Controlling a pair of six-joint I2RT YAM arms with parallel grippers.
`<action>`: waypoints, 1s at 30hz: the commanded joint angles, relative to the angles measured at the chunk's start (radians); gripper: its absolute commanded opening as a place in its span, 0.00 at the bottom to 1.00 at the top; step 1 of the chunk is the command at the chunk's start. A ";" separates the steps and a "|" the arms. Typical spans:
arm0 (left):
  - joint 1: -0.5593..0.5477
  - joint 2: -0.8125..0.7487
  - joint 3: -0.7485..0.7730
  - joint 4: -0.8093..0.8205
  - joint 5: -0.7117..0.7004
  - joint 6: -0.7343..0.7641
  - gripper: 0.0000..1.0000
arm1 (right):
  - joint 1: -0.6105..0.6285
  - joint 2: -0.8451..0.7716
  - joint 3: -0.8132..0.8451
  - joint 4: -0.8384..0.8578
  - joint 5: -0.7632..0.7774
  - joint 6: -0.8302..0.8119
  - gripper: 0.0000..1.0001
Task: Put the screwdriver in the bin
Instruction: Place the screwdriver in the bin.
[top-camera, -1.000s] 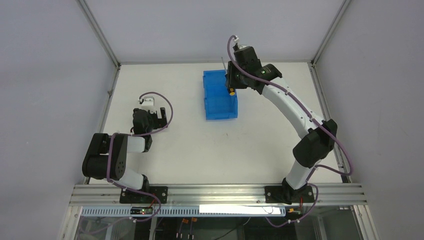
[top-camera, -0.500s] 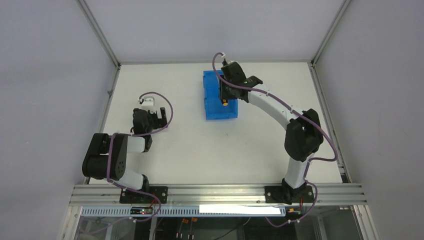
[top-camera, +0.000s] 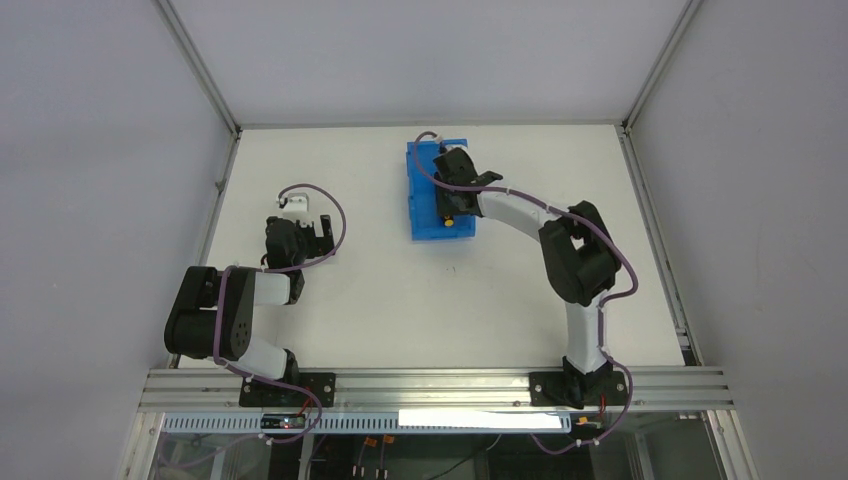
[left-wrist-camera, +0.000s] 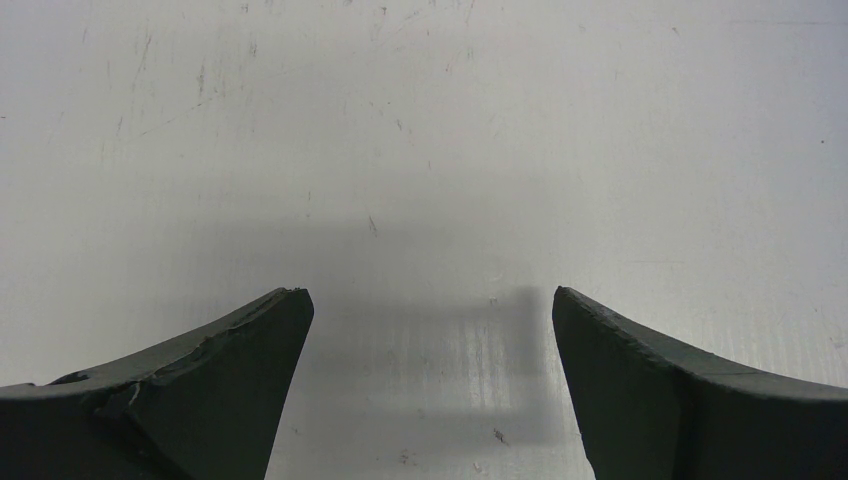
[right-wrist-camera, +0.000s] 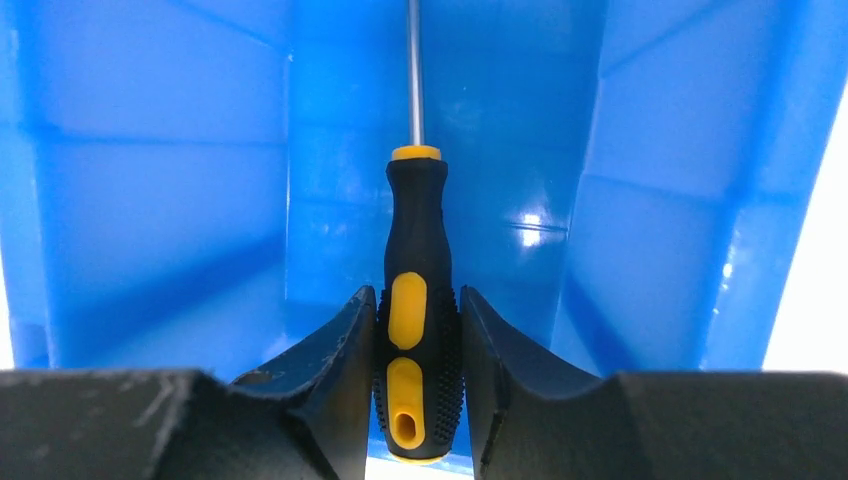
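Note:
The blue bin (top-camera: 425, 200) stands at the back middle of the table. My right gripper (top-camera: 450, 205) is down inside it, shut on the screwdriver (right-wrist-camera: 416, 300). In the right wrist view the black and yellow handle sits between my two fingers, and the grey shaft (right-wrist-camera: 413, 70) points ahead along the bin's floor, with the blue walls (right-wrist-camera: 150, 180) on both sides. In the top view only the yellow end of the handle (top-camera: 449, 219) shows. My left gripper (top-camera: 308, 237) is open and empty over bare table at the left; it also shows in the left wrist view (left-wrist-camera: 430, 300).
Grey enclosure walls and an aluminium frame (top-camera: 210, 90) ring the white table (top-camera: 400, 300). The arm bases sit on the rail (top-camera: 430, 385) at the near edge.
My right gripper has moved left and down from beside the bin's right wall into the bin, carrying the screwdriver. The left arm has not moved.

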 joint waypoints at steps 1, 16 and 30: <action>0.013 -0.006 0.019 0.028 0.013 -0.007 1.00 | 0.003 0.027 0.026 0.077 0.020 -0.014 0.10; 0.013 -0.006 0.019 0.028 0.013 -0.008 1.00 | 0.035 0.043 0.097 0.028 0.072 -0.049 0.35; 0.013 -0.007 0.019 0.028 0.013 -0.008 1.00 | 0.063 -0.049 0.150 -0.044 0.119 -0.058 0.60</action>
